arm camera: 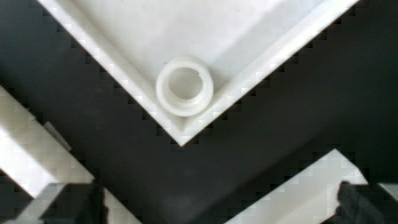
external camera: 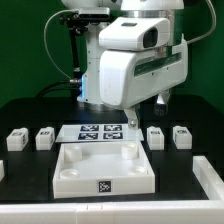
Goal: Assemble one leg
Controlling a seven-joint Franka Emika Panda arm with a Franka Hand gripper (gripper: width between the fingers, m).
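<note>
The white square tabletop (external camera: pixel 70 175) lies near the table's front edge, rims up, with a tag on its front wall. In the wrist view one of its corners (arm camera: pixel 125 50) fills the picture, with a round screw hole (arm camera: pixel 185 85) in it. White legs with tags stand in a row, two at the exterior view's left (external camera: pixel 16 139) (external camera: pixel 45 137) and two at its right (external camera: pixel 155 135) (external camera: pixel 181 134). My gripper (external camera: pixel 143 110) (arm camera: pixel 217 205) hangs high near the tabletop's front right corner. It is open, its dark fingers (arm camera: pixel 71 205) wide apart with nothing between them.
The marker board (external camera: pixel 100 133) lies flat behind the tabletop, between the two pairs of legs. Another white part (external camera: pixel 210 180) shows at the exterior view's right edge. The table surface is black, with a green wall behind.
</note>
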